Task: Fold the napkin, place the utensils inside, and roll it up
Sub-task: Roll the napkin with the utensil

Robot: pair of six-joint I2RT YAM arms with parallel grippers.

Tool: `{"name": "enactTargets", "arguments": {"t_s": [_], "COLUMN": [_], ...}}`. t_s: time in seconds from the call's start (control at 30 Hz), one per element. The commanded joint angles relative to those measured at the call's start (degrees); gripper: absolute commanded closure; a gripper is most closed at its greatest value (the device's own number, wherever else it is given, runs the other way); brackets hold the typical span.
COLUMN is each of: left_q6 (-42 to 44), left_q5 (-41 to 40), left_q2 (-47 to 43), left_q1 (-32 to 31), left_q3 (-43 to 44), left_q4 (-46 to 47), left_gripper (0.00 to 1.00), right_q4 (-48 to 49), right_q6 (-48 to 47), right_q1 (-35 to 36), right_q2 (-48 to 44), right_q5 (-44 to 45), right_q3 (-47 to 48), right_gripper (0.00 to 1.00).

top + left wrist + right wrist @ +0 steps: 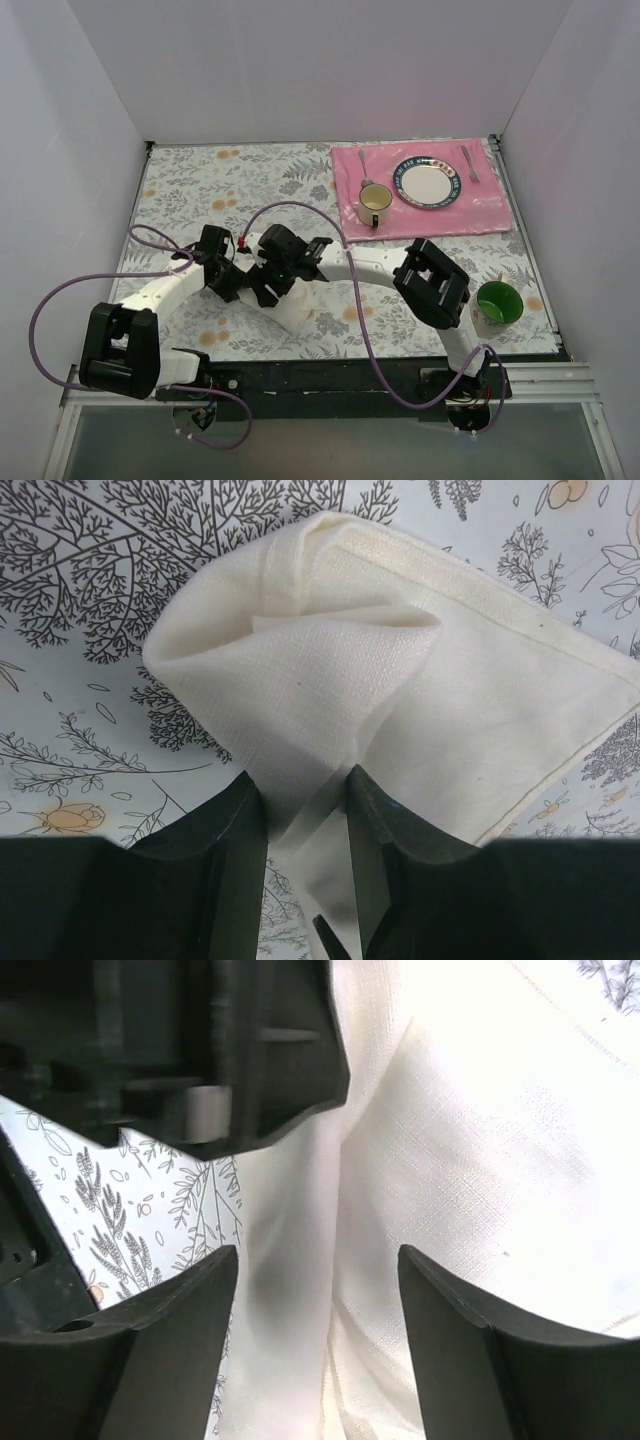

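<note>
Off-white woven napkin, creased, hemmed edge showing, bunched into a loose peak. Lies on the floral tablecloth, toward the near edge, left of the middle.

Overhead rear view; both wrist close-ups on napkin

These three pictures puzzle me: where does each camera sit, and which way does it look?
Top: above and behind, looking down on the table; both arms show.
Left wrist: on the left arm, looking along the left hand pinching the napkin.
Right wrist: on the right arm, looking past its open right hand.
Both wrist views share the napkin.
</note>
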Motion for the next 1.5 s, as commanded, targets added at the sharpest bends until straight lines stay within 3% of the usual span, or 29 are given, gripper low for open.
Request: {"name": "enactTargets", "arguments": {"t_s": [0.0, 0.43, 1.0, 1.2, 1.4, 1.43, 1.47], "left_q6": [-2.7, -7.5, -8.2, -9.1, -9.4, -9.2, -8.5], "left_q5": [1.8, 3.5, 3.3, 3.4, 3.8, 3.3, 3.0], "left_q2": [0.9, 1.3, 0.3, -0.7, -1.5, -2.2, -2.7], "left_q1": [0.1, 0.1, 0.1, 0.1, 0.1, 0.1, 0.1], "left_q3": [0.8, 1.5, 1.0, 0.3, -0.3, -0.4, -0.6], "left_q4": [-5.2, -7.6, -7.5, -7.6, -7.3, -7.4, -7.2], "left_gripper": [1.00, 1.00, 1.00, 1.00, 1.00, 1.00, 1.00], "right_q4": [0.4, 7.1, 17.3, 15.8, 14.9, 15.0, 15.4], "right_q6": [-3.8, -7.9, -10.3, -11.0, -8.8, -8.5, -8.5], "right_q1": [4.1, 11.7, 13.9, 13.8, 13.6, 13.3, 12.5], "right_q2": [-4.3, -1.9, -5.8, -0.7, 2.6, 2.4, 1.1], "right_q5": [15.5, 28.6, 23.8, 32.6, 33.7, 33.6, 32.6], "right_q3": [-1.2, -3.9, -13.5, -9.9, -8.6, -9.9, -11.2], "right_gripper": [0.26, 0.22, 0.24, 0.26, 0.45, 0.55, 0.59]}}
